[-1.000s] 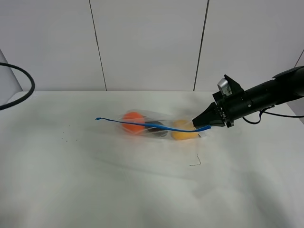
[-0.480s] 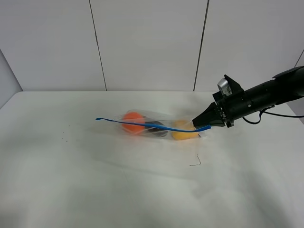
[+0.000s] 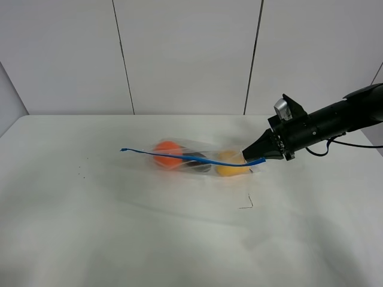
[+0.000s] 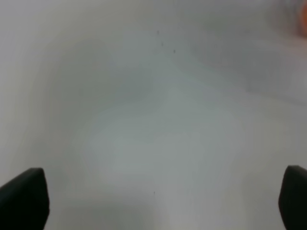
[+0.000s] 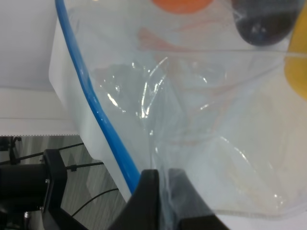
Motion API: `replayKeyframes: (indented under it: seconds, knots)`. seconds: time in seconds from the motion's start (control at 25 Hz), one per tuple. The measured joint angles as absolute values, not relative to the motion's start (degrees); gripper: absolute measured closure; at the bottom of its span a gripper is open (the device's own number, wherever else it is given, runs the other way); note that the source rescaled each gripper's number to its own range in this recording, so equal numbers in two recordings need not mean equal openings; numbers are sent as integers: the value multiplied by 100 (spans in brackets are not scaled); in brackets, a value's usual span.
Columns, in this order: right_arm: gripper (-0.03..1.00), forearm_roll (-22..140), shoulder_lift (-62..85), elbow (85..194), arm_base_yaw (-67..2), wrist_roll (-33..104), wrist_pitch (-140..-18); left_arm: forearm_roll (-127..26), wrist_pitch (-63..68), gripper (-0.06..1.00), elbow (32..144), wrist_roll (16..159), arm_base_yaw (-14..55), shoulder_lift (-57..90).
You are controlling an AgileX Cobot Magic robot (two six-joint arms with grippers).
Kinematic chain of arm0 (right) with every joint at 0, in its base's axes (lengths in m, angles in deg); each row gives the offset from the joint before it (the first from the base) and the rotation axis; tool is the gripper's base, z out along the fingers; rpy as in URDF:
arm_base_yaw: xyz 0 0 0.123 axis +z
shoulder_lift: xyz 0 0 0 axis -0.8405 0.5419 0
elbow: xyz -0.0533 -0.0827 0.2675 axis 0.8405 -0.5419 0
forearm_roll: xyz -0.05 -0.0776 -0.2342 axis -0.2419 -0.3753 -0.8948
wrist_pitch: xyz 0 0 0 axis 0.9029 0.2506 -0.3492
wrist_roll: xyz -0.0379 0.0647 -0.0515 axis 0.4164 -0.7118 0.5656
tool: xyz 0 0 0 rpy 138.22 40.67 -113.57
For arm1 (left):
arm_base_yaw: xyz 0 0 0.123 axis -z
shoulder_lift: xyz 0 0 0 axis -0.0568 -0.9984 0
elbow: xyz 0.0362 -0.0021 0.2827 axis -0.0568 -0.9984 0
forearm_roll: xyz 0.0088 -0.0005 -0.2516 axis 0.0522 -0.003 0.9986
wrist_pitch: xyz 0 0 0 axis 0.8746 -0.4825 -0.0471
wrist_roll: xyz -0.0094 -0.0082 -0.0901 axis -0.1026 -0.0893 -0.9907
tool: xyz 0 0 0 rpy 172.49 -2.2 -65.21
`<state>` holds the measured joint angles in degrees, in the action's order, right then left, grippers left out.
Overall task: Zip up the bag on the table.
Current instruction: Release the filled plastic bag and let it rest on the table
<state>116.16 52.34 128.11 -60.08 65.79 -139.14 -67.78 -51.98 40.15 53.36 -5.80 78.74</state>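
The clear crinkly bag (image 3: 191,156) lies on the white table (image 3: 119,233) with its blue zipper strip (image 3: 173,156) raised along the near edge. Orange (image 3: 168,150), dark purple (image 3: 201,164) and yellow (image 3: 231,165) produce show through it. My right gripper (image 3: 257,158) is shut on the bag's right end at the zipper. The right wrist view shows the fingers (image 5: 148,191) pinching the plastic (image 5: 201,105) next to the strip (image 5: 96,110). My left gripper (image 4: 158,201) is open over bare table (image 4: 153,120), out of the high view.
A small bent dark wire (image 3: 248,203) lies on the table in front of the bag. Tiny dark specks (image 3: 81,174) dot the left side. A panelled wall (image 3: 185,54) stands behind the table's back edge.
A black cable loop at the left edge of the high view has left the view. The bag and the right gripper have not moved.
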Motion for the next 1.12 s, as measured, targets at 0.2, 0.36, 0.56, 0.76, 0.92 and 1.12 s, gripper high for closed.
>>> replayKeyframes:
  seconds: [0.2, 0.36, 0.56, 0.76, 0.92, 1.12]
  knots:
    - [97, 11616, 5234, 12811, -6008, 6584, -13914, -6772, -5243, -6, 4015, 5336, -580, 8252]
    - [97, 11616, 5234, 12811, -6008, 6601, -13914, -6772, -5257, -6, 4015, 5336, -580, 8531]
    - [97, 11616, 5234, 12811, -6008, 6601, -13914, -6683, -5268, -6, 3894, 5336, -580, 8925]
    - [97, 11612, 5234, 12811, -6008, 6601, -13914, -6591, -5385, -6, 3741, 5336, -580, 8990]
    - [97, 11612, 5234, 12811, -6008, 6603, -13914, -6577, -5389, -6, 3728, 5336, -580, 8990]
    - [97, 11612, 5234, 12811, -6008, 6603, -13914, -6577, -5446, -6, 3669, 5397, -580, 8990]
